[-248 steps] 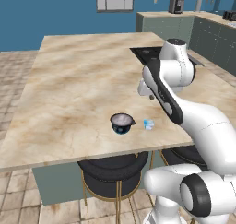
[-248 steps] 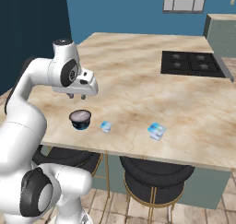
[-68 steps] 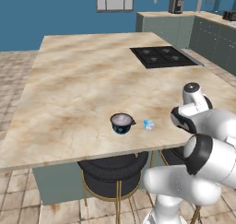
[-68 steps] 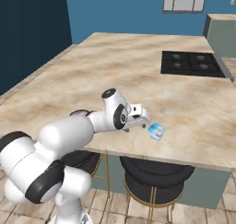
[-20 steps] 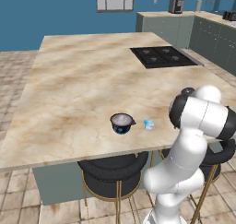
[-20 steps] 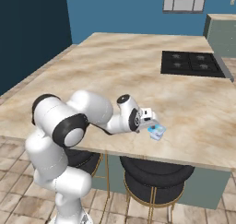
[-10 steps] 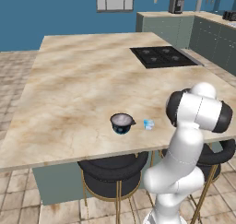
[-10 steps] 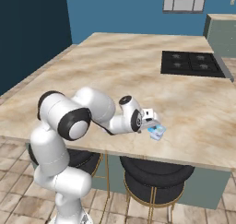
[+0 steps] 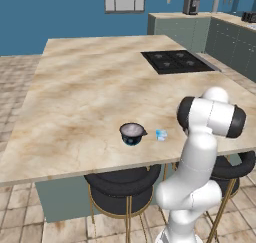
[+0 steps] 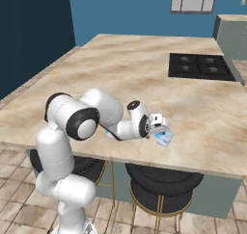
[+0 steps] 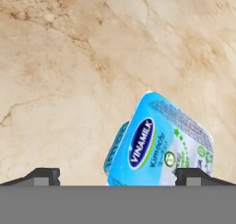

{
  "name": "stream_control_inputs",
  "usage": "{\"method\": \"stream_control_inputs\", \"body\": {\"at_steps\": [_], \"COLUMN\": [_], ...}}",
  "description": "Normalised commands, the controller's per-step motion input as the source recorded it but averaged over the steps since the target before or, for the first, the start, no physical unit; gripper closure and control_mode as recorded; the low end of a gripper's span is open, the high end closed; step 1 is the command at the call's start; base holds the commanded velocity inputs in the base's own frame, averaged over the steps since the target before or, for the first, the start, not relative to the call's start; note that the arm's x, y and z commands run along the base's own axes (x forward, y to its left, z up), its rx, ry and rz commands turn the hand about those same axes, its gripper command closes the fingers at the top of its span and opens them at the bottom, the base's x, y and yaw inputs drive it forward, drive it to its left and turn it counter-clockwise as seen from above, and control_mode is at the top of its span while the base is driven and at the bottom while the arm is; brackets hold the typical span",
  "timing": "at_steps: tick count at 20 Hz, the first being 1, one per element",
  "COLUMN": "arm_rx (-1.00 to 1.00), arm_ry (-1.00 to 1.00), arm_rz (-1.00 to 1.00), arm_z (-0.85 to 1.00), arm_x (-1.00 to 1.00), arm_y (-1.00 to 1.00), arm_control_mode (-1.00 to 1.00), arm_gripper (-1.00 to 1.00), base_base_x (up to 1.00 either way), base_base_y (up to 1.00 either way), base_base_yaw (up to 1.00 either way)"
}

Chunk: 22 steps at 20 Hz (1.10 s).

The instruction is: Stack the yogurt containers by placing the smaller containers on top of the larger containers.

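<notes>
Low in the hand view, the end effector (image 11: pixel 118 174) stands wide open, holding nothing, its dark fingertips (image 11: pixel 44 176) flanking the small pale-blue yogurt cup (image 11: pixel 159 142) at lower right of centre. That cup looks light, glossy and likely slippery, with thin walls; a gentle pinch across its sides below the lid seems best. Farther left on the marble worktop (image 9: pixel 85 97), near the front edge, sits the larger dark cup (image 9: pixel 132 133), apart from the small one.
</notes>
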Motion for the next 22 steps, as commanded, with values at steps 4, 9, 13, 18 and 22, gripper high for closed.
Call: {"method": "stream_control_inputs", "body": {"at_steps": [4,9,13,18,22], "arm_rx": [0.0,0.0,0.0,0.0,0.0], "arm_ry": [0.0,0.0,0.0,0.0,0.0], "arm_rz": [0.0,0.0,0.0,0.0,0.0], "arm_z": [-0.08,-0.08,-0.08,-0.08,-0.09], "arm_x": [0.12,0.13,0.12,0.07,0.03], "arm_y": [-0.09,-0.08,-0.08,-0.05,-0.02], "arm_control_mode": [-1.0,-1.0,-1.0,-1.0,-1.0], "arm_gripper": [-1.0,-1.0,-1.0,1.0,1.0], "base_base_x": [0.0,0.0,0.0,0.0,0.0], "base_base_y": [0.0,0.0,0.0,0.0,0.0], "base_base_yaw": [0.0,0.0,0.0,0.0,0.0]}}
